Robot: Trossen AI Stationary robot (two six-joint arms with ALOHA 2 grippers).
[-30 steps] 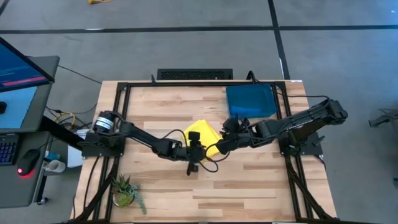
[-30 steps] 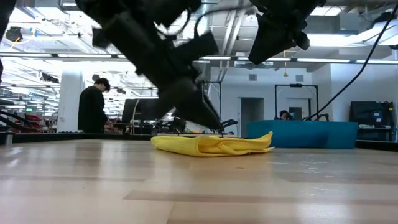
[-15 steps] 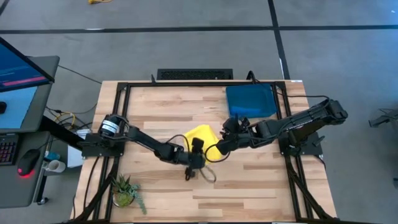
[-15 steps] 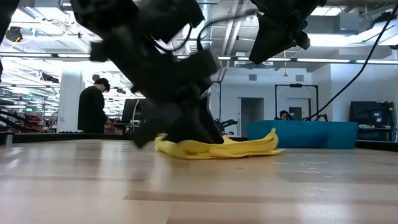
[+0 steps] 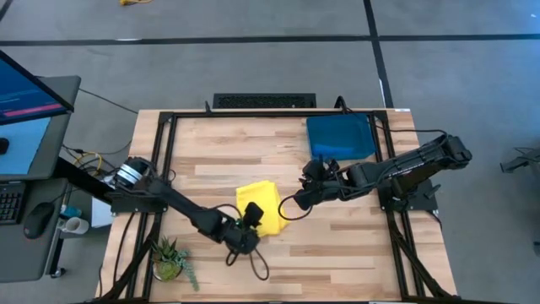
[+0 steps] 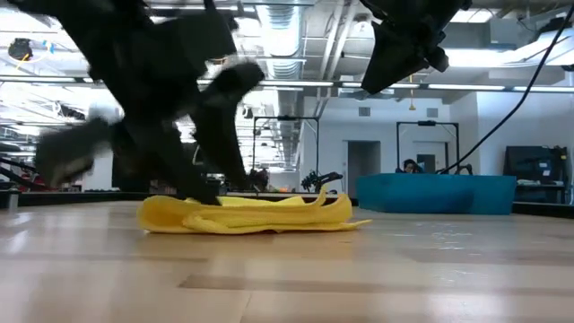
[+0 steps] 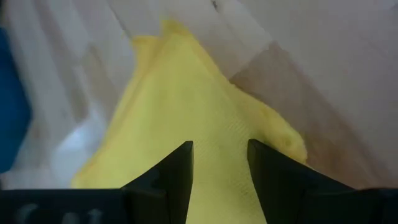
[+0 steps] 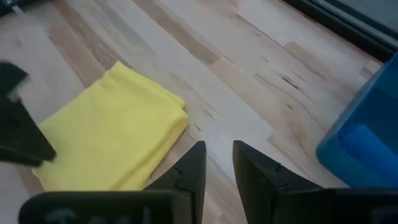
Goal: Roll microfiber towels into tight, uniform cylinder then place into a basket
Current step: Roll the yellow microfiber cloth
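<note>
The yellow towel (image 5: pixel 257 205) lies folded and flat on the wooden table near its middle; it also shows in the low view (image 6: pixel 251 213) and the right wrist view (image 8: pixel 112 143). My left gripper (image 5: pixel 251 222) is low at the towel's near edge, part open. My right gripper (image 5: pixel 302 192) hangs above the table to the towel's right, part open and empty (image 8: pixel 217 155). The teal basket (image 5: pixel 314 127) stands at the far right, with a bright blue towel (image 8: pixel 367 146) inside it. My left gripper has nothing between its two fingers, which come in slanting from the table's near-left side. The cloth lies beneath the gap between the fingers; one layer or several, I cannot tell. The towel lies slack on the table.
A small potted plant (image 5: pixel 171 257) stands at the table's near-left corner. Black frame rails (image 5: pixel 164 143) run along the table's left and right sides. Bare wood lies near of the towel and to the table's right. A monitor (image 5: pixel 29 97) stands beyond the left edge.
My left gripper has gone toward the table's near edge and somewhat to the left, dragging the yellow towel with it. The towel has slid along the table away from my right gripper and now lies flatter and more spread out.
</note>
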